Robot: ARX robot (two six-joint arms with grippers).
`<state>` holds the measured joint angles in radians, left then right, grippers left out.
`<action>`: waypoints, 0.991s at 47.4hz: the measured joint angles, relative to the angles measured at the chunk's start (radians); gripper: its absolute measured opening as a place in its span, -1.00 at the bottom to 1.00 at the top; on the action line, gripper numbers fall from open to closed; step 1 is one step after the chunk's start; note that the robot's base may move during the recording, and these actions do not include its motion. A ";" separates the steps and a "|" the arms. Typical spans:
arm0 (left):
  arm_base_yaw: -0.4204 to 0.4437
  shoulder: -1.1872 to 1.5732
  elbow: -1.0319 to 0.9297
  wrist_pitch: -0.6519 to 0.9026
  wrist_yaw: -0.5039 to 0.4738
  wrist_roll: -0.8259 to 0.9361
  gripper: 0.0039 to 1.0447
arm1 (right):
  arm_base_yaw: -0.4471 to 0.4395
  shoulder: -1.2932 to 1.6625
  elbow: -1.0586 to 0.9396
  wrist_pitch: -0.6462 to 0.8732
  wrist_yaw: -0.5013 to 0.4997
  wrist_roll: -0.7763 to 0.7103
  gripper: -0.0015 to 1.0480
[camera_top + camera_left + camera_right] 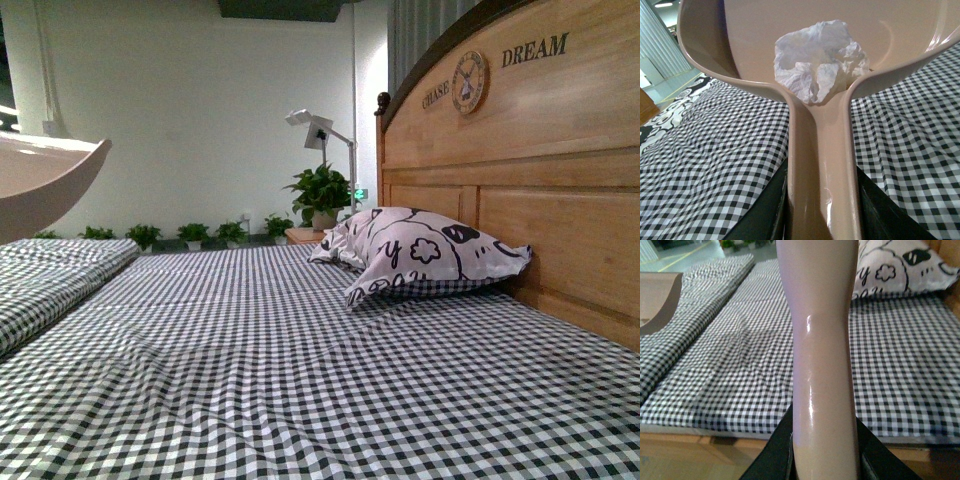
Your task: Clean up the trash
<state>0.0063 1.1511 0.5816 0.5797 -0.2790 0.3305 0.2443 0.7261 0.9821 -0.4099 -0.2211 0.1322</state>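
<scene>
The trash [817, 57], a crumpled white tissue wad, lies in the beige-pink dustpan [760, 30] where the pan meets its handle. My left gripper [822, 220] is shut on the dustpan handle and holds the pan above the checked bed sheet. The pan's edge shows in the front view [40, 185] at the far left and in the right wrist view [657, 300]. My right gripper [825, 462] is shut on the beige-pink brush handle [820, 340], held near the bed's front edge. The brush head is out of view.
A black-and-white checked sheet [300, 370] covers the bed. A black-and-white patterned pillow [420, 255] leans against the wooden headboard [540, 180] at the right. A folded checked quilt [50, 275] lies at the left. Potted plants [320, 195] stand beyond the bed.
</scene>
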 joint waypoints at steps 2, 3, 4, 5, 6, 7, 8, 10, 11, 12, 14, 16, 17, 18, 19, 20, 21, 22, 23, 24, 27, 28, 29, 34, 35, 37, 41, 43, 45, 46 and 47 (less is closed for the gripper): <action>-0.022 -0.045 -0.022 -0.005 -0.024 -0.006 -0.47 | 0.026 -0.023 0.000 0.000 0.034 0.006 -0.64; -0.028 -0.056 -0.028 -0.007 -0.030 -0.007 -0.47 | 0.041 -0.034 0.000 0.000 0.052 0.010 -0.64; -0.040 -0.079 -0.038 -0.011 -0.042 -0.010 -0.47 | 0.049 -0.039 0.000 0.000 0.061 0.012 -0.64; -0.053 -0.101 -0.048 -0.017 -0.054 -0.012 -0.47 | 0.062 -0.049 0.000 -0.002 0.076 0.014 -0.64; -0.066 -0.124 -0.057 -0.026 -0.066 -0.015 -0.47 | 0.077 -0.060 0.001 -0.002 0.093 0.016 -0.64; -0.073 -0.136 -0.061 -0.031 -0.069 -0.016 -0.47 | 0.089 -0.068 0.003 -0.002 0.105 0.017 -0.64; -0.086 -0.158 -0.070 -0.041 -0.085 -0.021 -0.47 | 0.094 -0.072 0.004 -0.002 0.116 0.019 -0.64; -0.112 -0.197 -0.084 -0.058 -0.106 -0.027 -0.47 | 0.113 -0.085 0.012 -0.002 0.139 0.034 -0.64; -0.139 -0.233 -0.097 -0.071 -0.132 -0.030 -0.47 | 0.119 -0.089 0.014 -0.002 0.149 0.039 -0.64; -0.161 -0.260 -0.108 -0.077 -0.151 -0.030 -0.47 | 0.126 -0.094 0.017 -0.002 0.176 0.048 -0.64; -0.204 -0.309 -0.130 -0.079 -0.198 -0.029 -0.47 | 0.134 -0.098 0.018 -0.002 0.220 0.060 -0.64; -0.253 -0.360 -0.151 -0.090 -0.246 -0.028 -0.47 | 0.135 -0.100 0.018 0.002 0.249 0.064 -0.64; -0.276 -0.381 -0.161 -0.092 -0.266 -0.027 -0.47 | 0.131 -0.100 0.018 0.007 0.266 0.067 -0.64; -0.294 -0.398 -0.167 -0.095 -0.282 -0.027 -0.47 | 0.127 -0.100 0.018 0.010 0.276 0.070 -0.64; -0.312 -0.413 -0.174 -0.098 -0.300 -0.026 -0.47 | 0.121 -0.100 0.018 0.012 0.284 0.074 -0.64; -0.338 -0.435 -0.183 -0.102 -0.329 -0.025 -0.47 | 0.113 -0.101 0.018 0.014 0.286 0.079 -0.64; -0.356 -0.447 -0.190 -0.102 -0.349 -0.024 -0.47 | 0.106 -0.101 0.018 0.017 0.292 0.079 -0.64; -0.389 -0.468 -0.202 -0.098 -0.388 -0.018 -0.47 | 0.102 -0.102 0.018 0.019 0.296 0.078 -0.64; -0.412 -0.481 -0.212 -0.087 -0.410 -0.011 -0.47 | 0.097 -0.104 0.018 0.025 0.304 0.078 -0.64; -0.430 -0.489 -0.222 -0.076 -0.438 -0.005 -0.47 | 0.090 -0.106 0.018 0.029 0.311 0.078 -0.64; -0.478 -0.510 -0.240 -0.066 -0.486 -0.003 -0.47 | 0.076 -0.108 0.018 0.027 0.331 0.078 -0.64; -0.491 -0.514 -0.245 -0.066 -0.497 -0.003 -0.47 | 0.075 -0.108 0.018 0.026 0.333 0.078 -0.64; -0.500 -0.518 -0.249 -0.066 -0.506 -0.003 -0.47 | 0.069 -0.109 0.018 0.021 0.343 0.077 -0.64; -0.515 -0.519 -0.261 -0.066 -0.509 -0.003 -0.47 | 0.051 -0.113 0.018 0.009 0.373 0.076 -0.64; -0.517 -0.519 -0.261 -0.066 -0.509 -0.004 -0.47 | 0.051 -0.113 0.018 0.009 0.374 0.076 -0.64; -0.517 -0.519 -0.261 -0.066 -0.510 -0.003 -0.47 | 0.051 -0.113 0.018 0.009 0.376 0.075 -0.64; -0.517 -0.520 -0.261 -0.066 -0.511 -0.004 -0.47 | 0.051 -0.113 0.018 0.009 0.375 0.074 -0.64; -0.517 -0.520 -0.261 -0.066 -0.511 -0.004 -0.47 | 0.051 -0.113 0.018 0.009 0.374 0.073 -0.64; -0.517 -0.520 -0.261 -0.066 -0.512 -0.004 -0.47 | 0.051 -0.113 0.018 0.009 0.373 0.073 -0.64; -0.517 -0.520 -0.261 -0.066 -0.512 -0.004 -0.47 | 0.051 -0.113 0.018 0.009 0.373 0.073 -0.64; -0.517 -0.520 -0.261 -0.066 -0.513 -0.004 -0.47 | 0.051 -0.113 0.018 0.009 0.373 0.073 -0.64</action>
<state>-0.5110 0.6308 0.3202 0.5133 -0.7918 0.3267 0.2951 0.6132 0.9997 -0.4011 0.1520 0.2050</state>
